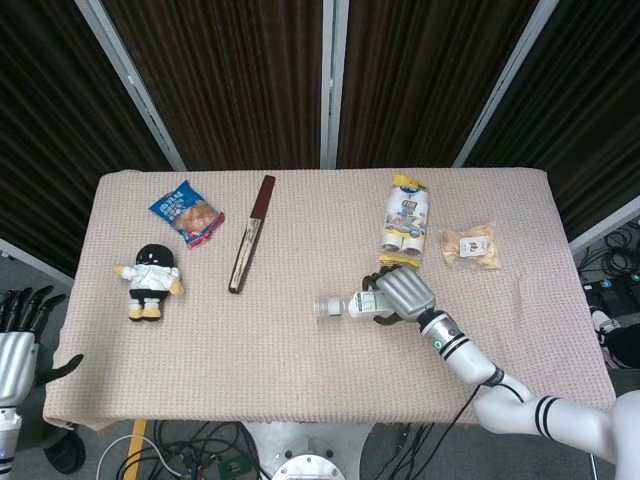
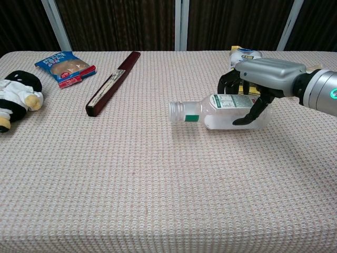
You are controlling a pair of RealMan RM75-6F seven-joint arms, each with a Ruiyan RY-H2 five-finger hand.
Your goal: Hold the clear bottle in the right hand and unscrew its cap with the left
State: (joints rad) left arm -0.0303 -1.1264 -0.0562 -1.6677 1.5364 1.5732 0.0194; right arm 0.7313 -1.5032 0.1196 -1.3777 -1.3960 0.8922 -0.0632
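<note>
The clear bottle [image 2: 210, 113] lies on its side right of the table's middle, with its white cap [image 2: 176, 111] pointing left. My right hand [image 2: 263, 74] comes over it from the right and grips its body, fingers behind and thumb in front. In the head view the same bottle [image 1: 345, 305] pokes out to the left of the right hand [image 1: 400, 292]. My left hand [image 1: 15, 350] hangs off the table's near-left corner with fingers spread, holding nothing, far from the cap [image 1: 324, 307].
A plush doll [image 1: 150, 280] and a blue snack bag [image 1: 186, 212] lie at the left. A dark folded fan [image 1: 250, 235] lies left of centre. A yellow-wrapped pack [image 1: 406, 225] and a small snack bag [image 1: 470, 246] sit behind the right hand.
</note>
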